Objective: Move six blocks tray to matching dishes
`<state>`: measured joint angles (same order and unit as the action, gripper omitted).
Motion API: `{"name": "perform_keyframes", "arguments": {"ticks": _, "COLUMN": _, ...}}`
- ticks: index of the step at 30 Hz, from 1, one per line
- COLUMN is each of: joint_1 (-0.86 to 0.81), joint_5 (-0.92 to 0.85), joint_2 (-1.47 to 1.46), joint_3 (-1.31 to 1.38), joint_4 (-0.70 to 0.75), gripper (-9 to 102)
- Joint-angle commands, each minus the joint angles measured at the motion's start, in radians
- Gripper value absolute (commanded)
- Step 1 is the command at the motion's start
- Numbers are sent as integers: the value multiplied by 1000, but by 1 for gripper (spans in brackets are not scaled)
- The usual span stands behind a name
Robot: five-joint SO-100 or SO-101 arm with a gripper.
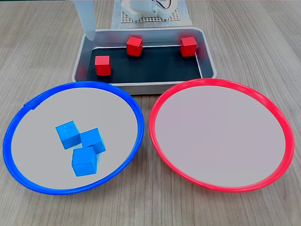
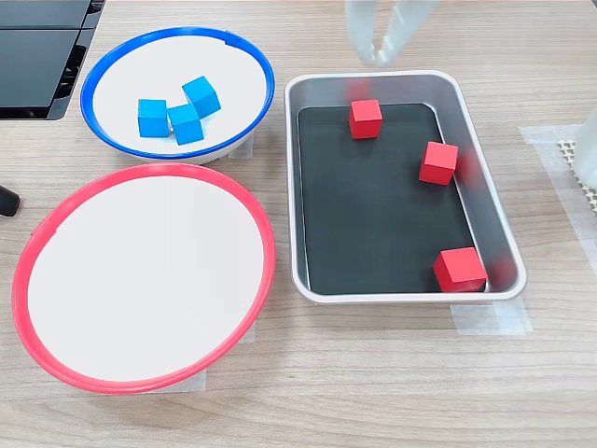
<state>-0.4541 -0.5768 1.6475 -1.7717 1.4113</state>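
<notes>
Gripper [image 2: 381, 54]: pale, blurred, hanging above the 12 o'clock rim of the tray [image 2: 494, 243] in a fixed view; the jaws are closed. In another fixed view it [image 1: 89, 34] descends at 11 o'clock of the tray.

Tray: holds three red blocks on its dark floor, well apart: one [image 1: 102, 65] at 9 o'clock, one [image 1: 134, 46] at 12 o'clock, one [image 1: 188, 46] at 2 o'clock, as that view shows them.

Blue-rimmed dish [image 1: 124, 96]: three blue blocks [image 1: 83, 161] clustered, touching.

Red-rimmed dish [image 1: 162, 101]: beside the blue one.

White mesh plate [image 1: 150, 19]: beyond the tray at 12 o'clock, carrying the arm's base.

Worktop [image 1: 244, 28]: pale wood grain.
</notes>
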Motion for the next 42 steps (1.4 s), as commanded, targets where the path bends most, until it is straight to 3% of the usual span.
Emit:
{"name": "perform_keyframes", "arguments": {"ticks": 1, "joint_1": 5, "joint_5": 51, "joint_2": 40, "joint_3": -57, "joint_4": -67, "gripper": 12}}
{"name": "perform_keyframes", "arguments": {"ticks": 6, "joint_1": 17, "joint_5": 100, "joint_2": -6, "joint_3": -103, "joint_4": -144, "gripper": 21}}
{"name": "perform_keyframes", "arguments": {"ticks": 11, "joint_1": 18, "joint_5": 94, "joint_2": -57, "joint_3": -135, "joint_4": -201, "gripper": 20}}
{"name": "perform_keyframes", "arguments": {"ticks": 14, "joint_1": 26, "joint_5": 75, "joint_2": -92, "joint_3": -144, "joint_4": -230, "gripper": 15}}
{"name": "perform_keyframes", "arguments": {"ticks": 16, "joint_1": 38, "joint_5": 60, "joint_2": -100, "joint_3": -138, "joint_4": -229, "gripper": 0}}
{"name": "perform_keyframes", "arguments": {"ticks": 22, "joint_1": 141, "joint_5": 89, "joint_2": -55, "joint_3": -3, "joint_4": -72, "gripper": 0}}
{"name": "perform_keyframes", "arguments": {"ticks": 25, "joint_1": 305, "joint_5": 170, "joint_2": -61, "joint_3": 236, "joint_4": 43, "gripper": 0}}
{"name": "perform_keyframes", "arguments": {"ticks": 28, "joint_1": 469, "joint_5": 216, "joint_2": -100, "joint_3": 408, "joint_4": -63, "gripper": 0}}
{"name": "perform_keyframes", "arguments": {"ticks": 34, "joint_1": 623, "joint_5": 114, "joint_2": -222, "joint_3": 374, "joint_4": -414, "gripper": 0}}
{"name": "perform_keyframes", "arguments": {"ticks": 38, "joint_1": 649, "joint_5": 5, "joint_2": -307, "joint_3": 357, "joint_4": -456, "gripper": 1}}
{"name": "perform_keyframes", "arguments": {"ticks": 42, "joint_1": 646, "joint_5": -156, "joint_2": -327, "joint_3": 322, "joint_4": -416, "gripper": 21}}
